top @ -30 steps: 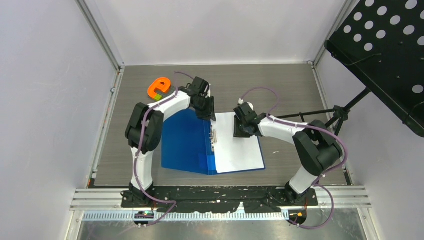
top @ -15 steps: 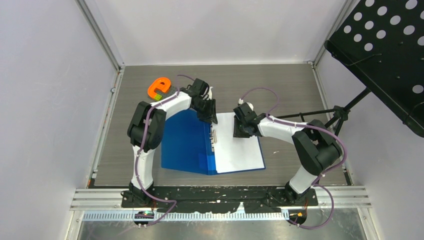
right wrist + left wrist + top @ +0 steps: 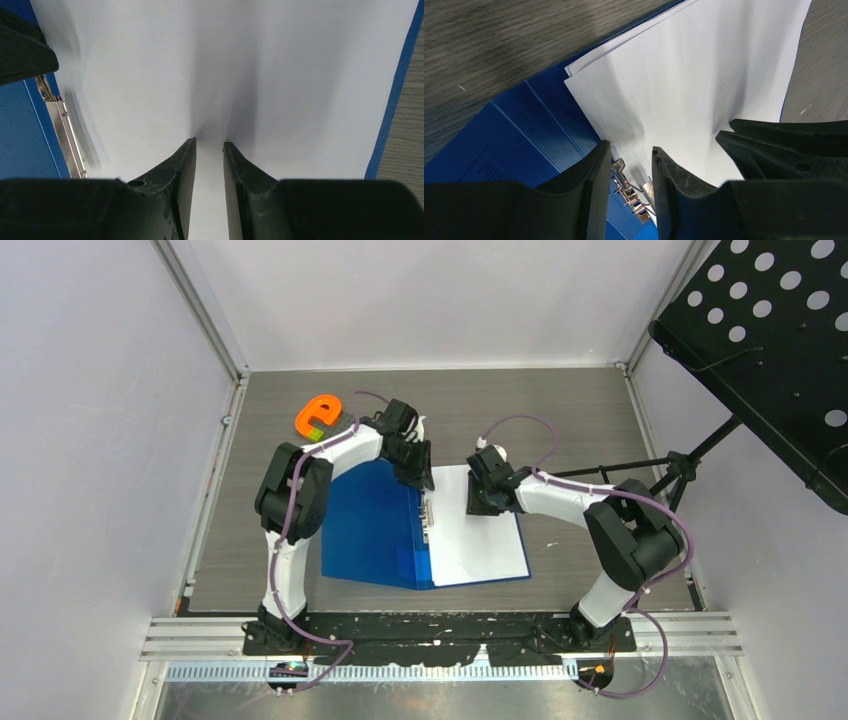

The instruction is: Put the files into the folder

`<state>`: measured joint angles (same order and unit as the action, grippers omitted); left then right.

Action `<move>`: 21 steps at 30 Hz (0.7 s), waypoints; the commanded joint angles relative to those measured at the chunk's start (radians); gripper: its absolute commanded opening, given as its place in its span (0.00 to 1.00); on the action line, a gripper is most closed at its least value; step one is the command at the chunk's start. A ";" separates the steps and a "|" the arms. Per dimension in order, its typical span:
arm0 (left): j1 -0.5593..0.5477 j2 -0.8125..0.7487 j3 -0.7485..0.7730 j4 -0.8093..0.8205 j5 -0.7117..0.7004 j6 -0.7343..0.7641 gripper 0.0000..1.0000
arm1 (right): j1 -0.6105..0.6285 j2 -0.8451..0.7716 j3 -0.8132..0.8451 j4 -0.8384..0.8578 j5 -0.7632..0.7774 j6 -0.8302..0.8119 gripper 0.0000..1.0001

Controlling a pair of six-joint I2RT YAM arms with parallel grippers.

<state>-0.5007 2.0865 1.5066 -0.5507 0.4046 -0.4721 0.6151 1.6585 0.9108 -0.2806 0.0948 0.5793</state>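
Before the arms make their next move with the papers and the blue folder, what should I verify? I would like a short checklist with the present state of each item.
1. Folder lies open and flat on the table: ok.
2. Files lie on its right half, inside its right edge: ok.
3. Sheets squared up: not ok; the left wrist view shows one corner fanned.
4. Left gripper straddles the metal clip: ok. Whether it grips the clip: cannot tell.
5. Right gripper is down at the files, fingers nearly closed. Pinching or only pressing: cannot tell.
6. Orange object lies apart from the folder: ok.
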 commanded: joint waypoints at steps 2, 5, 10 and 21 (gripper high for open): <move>0.009 -0.006 -0.007 0.009 0.041 0.028 0.35 | 0.011 0.020 0.014 0.024 0.001 0.019 0.32; 0.010 -0.015 -0.011 0.005 0.062 0.036 0.35 | 0.010 0.022 0.016 0.024 -0.001 0.019 0.32; 0.008 -0.041 -0.026 0.009 0.100 0.041 0.34 | 0.010 0.024 0.020 0.022 0.001 0.019 0.32; 0.009 -0.083 -0.041 0.008 0.168 0.040 0.33 | 0.011 0.030 0.020 0.020 0.005 0.022 0.32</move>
<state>-0.4953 2.0781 1.4696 -0.5503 0.5076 -0.4400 0.6167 1.6634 0.9108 -0.2661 0.0944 0.5827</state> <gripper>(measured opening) 0.332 0.321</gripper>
